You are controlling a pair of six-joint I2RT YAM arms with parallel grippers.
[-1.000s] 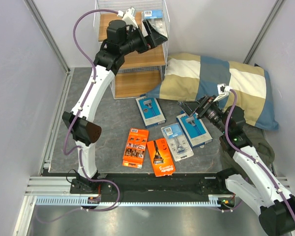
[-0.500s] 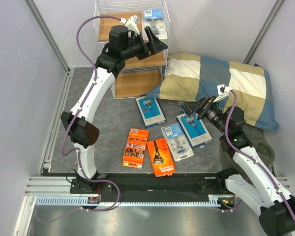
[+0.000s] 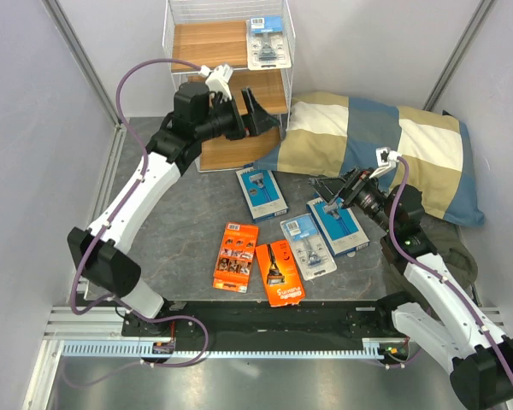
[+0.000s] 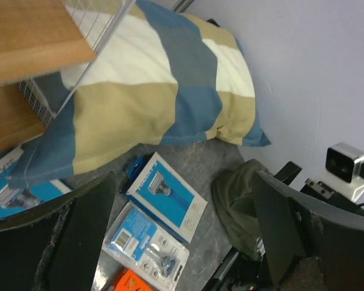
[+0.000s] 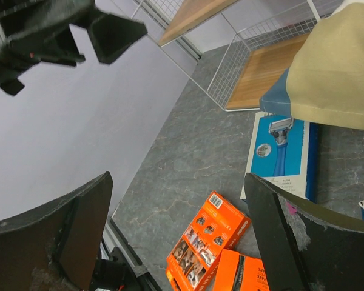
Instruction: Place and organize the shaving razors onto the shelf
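**Overhead view.** The left gripper, fingers spread and empty, hangs before the shelf at its middle tier's right front corner. One clear razor pack lies at the top tier's right edge (bare wood to its left). The right gripper, likewise spread and empty, is over a blue box beside the pillow. A second blue box, another clear pack and two orange packs lie on the table.
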